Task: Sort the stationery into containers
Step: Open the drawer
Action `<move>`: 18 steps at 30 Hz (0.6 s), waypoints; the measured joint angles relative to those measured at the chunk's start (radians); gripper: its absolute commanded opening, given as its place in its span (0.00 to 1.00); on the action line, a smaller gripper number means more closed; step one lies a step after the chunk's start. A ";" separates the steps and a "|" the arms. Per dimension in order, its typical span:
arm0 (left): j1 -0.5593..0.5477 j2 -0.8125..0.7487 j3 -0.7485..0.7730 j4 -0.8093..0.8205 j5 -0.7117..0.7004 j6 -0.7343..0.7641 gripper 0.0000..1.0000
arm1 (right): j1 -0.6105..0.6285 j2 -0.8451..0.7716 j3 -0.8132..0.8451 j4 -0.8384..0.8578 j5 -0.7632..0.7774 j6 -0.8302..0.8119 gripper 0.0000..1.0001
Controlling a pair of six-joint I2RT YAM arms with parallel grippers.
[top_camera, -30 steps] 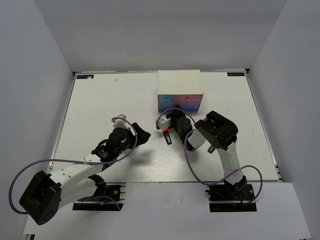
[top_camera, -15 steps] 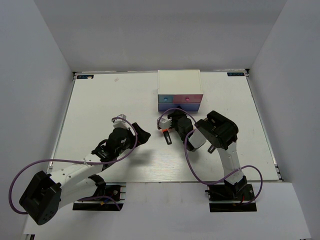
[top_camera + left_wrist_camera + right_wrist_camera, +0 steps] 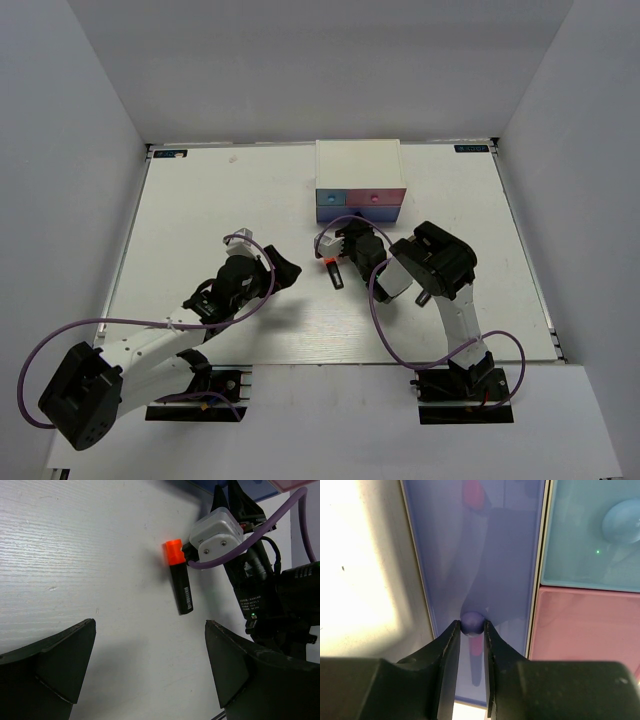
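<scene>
The white drawer box [image 3: 358, 170] stands at the back centre, with a blue front [image 3: 590, 530], a pink front [image 3: 585, 635] and a wider blue-purple front [image 3: 475, 555]. My right gripper [image 3: 345, 236] is shut on the blue-purple drawer's round knob [image 3: 472, 622]. Pinkish shapes show through that translucent front. An orange-capped black highlighter [image 3: 331, 270] lies on the table just left of my right gripper; it also shows in the left wrist view [image 3: 180, 585]. My left gripper [image 3: 287, 268] hangs open and empty above the table, left of the highlighter. Another dark piece of stationery is partly in view beneath my right arm.
My right wrist, with its purple cable [image 3: 250, 535], sits right beside the highlighter's orange cap. The white table [image 3: 200, 210] is bounded by grey walls at the left, back and right.
My right gripper has shifted very slightly toward the near side at the drawer front. The left arm and the highlighter have not moved.
</scene>
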 measured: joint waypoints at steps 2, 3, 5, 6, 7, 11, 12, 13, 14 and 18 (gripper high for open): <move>0.000 -0.002 0.000 0.000 0.000 0.000 1.00 | 0.000 0.000 0.000 0.000 0.000 0.000 0.19; 0.000 -0.004 0.000 0.000 0.000 0.000 1.00 | 0.000 0.000 0.000 0.000 0.000 0.000 0.19; 0.000 -0.006 0.000 0.000 0.000 0.000 1.00 | 0.000 0.000 -0.002 0.001 0.000 0.000 0.19; 0.000 -0.008 0.000 0.000 0.000 0.000 1.00 | 0.000 0.000 -0.003 0.002 0.000 0.000 0.19; 0.000 -0.008 0.000 0.000 0.000 0.000 1.00 | 0.000 0.000 -0.004 0.003 0.000 0.001 0.19; 0.000 -0.009 0.000 0.000 0.000 0.000 1.00 | 0.000 -0.017 -0.032 0.009 0.001 0.005 0.19; 0.000 -0.010 0.000 0.000 0.000 0.000 1.00 | 0.000 -0.024 -0.042 0.009 0.002 0.006 0.18; 0.000 -0.010 0.000 0.000 0.000 0.000 1.00 | 0.000 -0.030 -0.051 0.009 0.003 0.008 0.18; 0.000 -0.010 0.000 0.000 0.000 0.000 1.00 | 0.001 -0.036 -0.060 0.009 0.004 0.007 0.18; 0.000 -0.010 0.000 0.000 0.000 0.000 1.00 | 0.007 -0.061 -0.093 0.006 0.008 0.013 0.18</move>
